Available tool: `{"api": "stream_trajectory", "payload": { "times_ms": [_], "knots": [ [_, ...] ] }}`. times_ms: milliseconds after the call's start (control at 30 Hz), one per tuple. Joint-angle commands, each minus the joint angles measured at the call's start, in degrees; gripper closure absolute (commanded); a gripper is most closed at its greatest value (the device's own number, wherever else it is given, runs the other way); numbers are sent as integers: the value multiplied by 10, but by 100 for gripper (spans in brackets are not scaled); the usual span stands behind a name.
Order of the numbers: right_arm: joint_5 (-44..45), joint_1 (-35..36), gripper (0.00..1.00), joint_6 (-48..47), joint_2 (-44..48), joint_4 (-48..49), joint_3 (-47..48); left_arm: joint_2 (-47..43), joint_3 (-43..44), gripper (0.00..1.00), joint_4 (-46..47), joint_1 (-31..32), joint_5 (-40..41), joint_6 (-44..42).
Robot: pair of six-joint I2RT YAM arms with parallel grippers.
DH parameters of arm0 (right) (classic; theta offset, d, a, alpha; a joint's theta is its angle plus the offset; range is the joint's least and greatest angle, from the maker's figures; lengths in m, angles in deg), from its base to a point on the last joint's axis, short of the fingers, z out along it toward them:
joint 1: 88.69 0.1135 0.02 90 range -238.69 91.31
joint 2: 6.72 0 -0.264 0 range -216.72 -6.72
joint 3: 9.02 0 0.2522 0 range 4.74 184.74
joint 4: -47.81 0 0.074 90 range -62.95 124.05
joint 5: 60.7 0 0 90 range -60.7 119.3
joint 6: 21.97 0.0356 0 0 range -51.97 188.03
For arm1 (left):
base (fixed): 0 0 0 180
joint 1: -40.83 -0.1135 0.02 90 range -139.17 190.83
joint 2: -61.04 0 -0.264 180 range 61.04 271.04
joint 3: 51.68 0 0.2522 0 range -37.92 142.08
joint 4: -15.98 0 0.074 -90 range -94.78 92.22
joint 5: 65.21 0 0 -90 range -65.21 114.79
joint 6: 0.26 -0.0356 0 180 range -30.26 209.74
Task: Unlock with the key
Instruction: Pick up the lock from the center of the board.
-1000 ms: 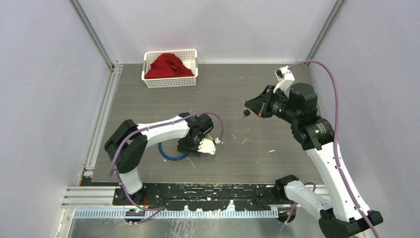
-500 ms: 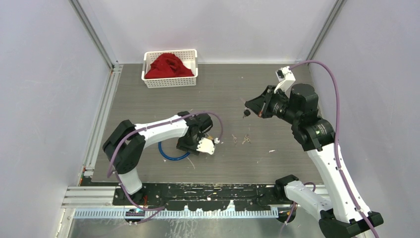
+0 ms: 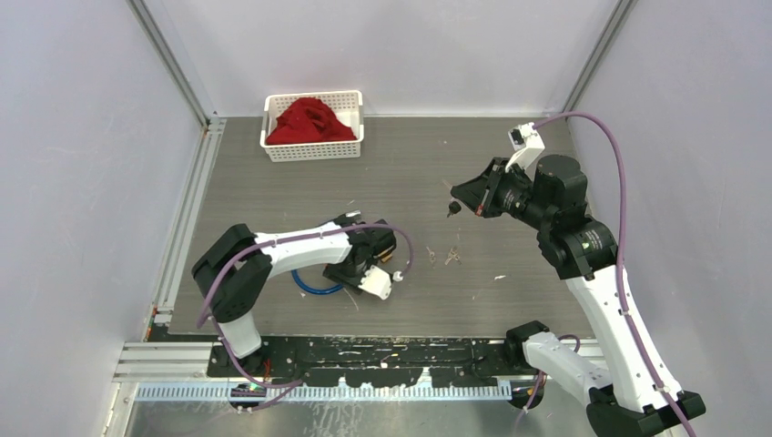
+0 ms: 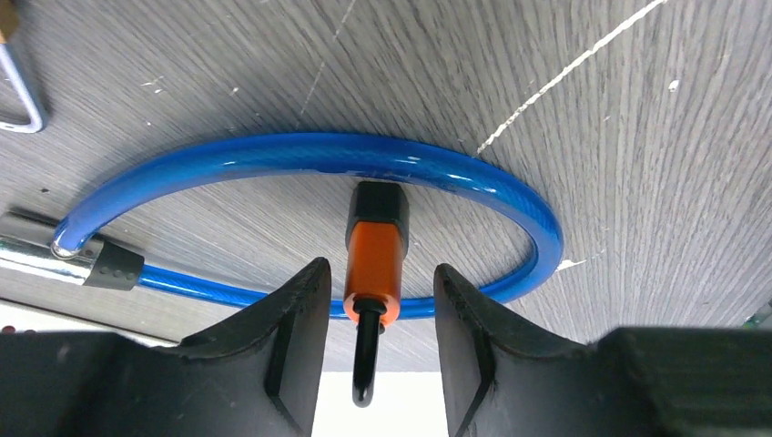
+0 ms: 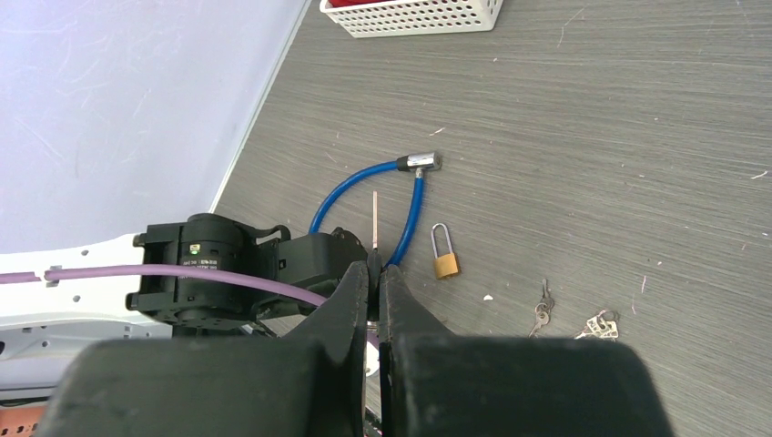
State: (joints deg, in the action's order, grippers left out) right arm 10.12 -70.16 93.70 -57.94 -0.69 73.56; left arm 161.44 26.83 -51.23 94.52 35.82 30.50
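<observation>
Far behind the blue cable lock (image 3: pixel 309 284), at the back of the grey table (image 3: pixel 273 200), stands a white basket (image 3: pixel 312 146) holding a red cloth (image 3: pixel 311 120). The cable lock lies flat on the table as a closed loop, and its silver end piece (image 4: pixel 55 255) sits at the loop's left in the left wrist view.

The left gripper (image 4: pixel 378 273) is low over the lock's near side. Its jaws are apart, one finger (image 4: pixel 300 319) on each side of an orange-and-black piece (image 4: pixel 373 264) that crosses the blue cable. A narrow gap shows on both sides, so the fingers do not appear to touch it. What this piece is cannot be told.

Just beside the cable lock, on its right in the right wrist view, a small brass padlock (image 5: pixel 444 257) lies on the table with its shackle shut. In the top view the left arm hides it.

Further right of the lock, two small bunches of loose keys (image 3: pixel 441 256) lie on the table, near each other.

Well to the right of the lock and raised above the table, the right gripper (image 3: pixel 457 191) has its jaws pressed together on a key (image 3: pixel 452 208), which hangs from the fingertips and points down and towards the lock.
</observation>
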Motion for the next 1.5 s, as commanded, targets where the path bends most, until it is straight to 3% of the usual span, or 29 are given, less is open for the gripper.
{"api": "stream_trajectory", "payload": {
  "times_ms": [0,167,333,567,733,900,1067,1200,1400,1467],
  "knots": [
    [-2,-1,99,4,12,33,5,4,-4,54,5,8,22,-16],
    [-2,-2,99,5,14,34,6,19,4,63,2,9,30,-16],
    [3,-2,99,2,15,31,5,25,20,99,-7,9,21,-2],
    [5,-2,99,-5,6,29,12,-32,119,100,-89,-59,-91,100],
    [-3,-2,99,-7,-9,35,24,-119,182,100,-164,-152,-230,148],
    [-30,-2,99,-3,-33,50,35,-200,246,100,-240,-270,-452,170],
    [-91,3,99,18,-77,87,47,-302,220,100,-210,-384,-672,193],
    [-111,50,99,-1,-110,106,68,-342,196,100,-207,-445,-811,191],
    [-159,159,99,-51,-140,128,86,-335,195,100,-185,-500,-1073,281],
    [-197,171,99,-54,-130,158,69,-351,187,100,-164,-500,-1086,291]
  ]
}}
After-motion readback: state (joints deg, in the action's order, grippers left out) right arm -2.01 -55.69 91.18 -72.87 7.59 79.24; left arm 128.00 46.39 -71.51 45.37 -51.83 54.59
